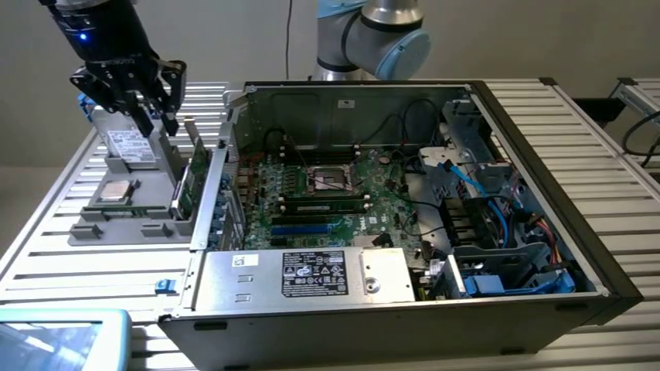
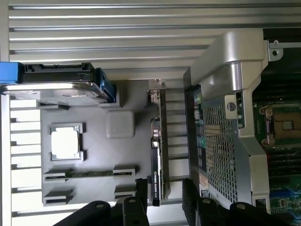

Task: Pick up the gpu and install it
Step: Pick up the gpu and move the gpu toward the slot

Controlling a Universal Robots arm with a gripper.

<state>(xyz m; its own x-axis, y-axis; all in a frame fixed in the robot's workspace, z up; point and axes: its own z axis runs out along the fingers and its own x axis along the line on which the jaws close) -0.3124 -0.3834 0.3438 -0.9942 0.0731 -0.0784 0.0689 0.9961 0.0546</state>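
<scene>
The gpu (image 1: 191, 176) stands on edge in a slot of the grey holder (image 1: 134, 224), green board showing, right beside the open computer case (image 1: 536, 178). My gripper (image 1: 154, 122) hangs above the holder's far end, a little behind and above the gpu, and touches nothing. In the wrist view the gpu (image 2: 157, 155) appears edge-on as a thin dark strip. My gripper (image 2: 164, 195) is open, and its black fingers (image 2: 141, 200) stand on either side of the line of the card's near end, with nothing gripped.
The holder also carries a silver drive with a white label (image 1: 129, 147), a processor chip (image 1: 116, 191) and a thin memory stick (image 2: 89, 173). Inside the case lie the motherboard (image 1: 330, 193), cables and a power supply (image 1: 309, 274). The case's side wall (image 2: 221, 146) rises close to the gpu.
</scene>
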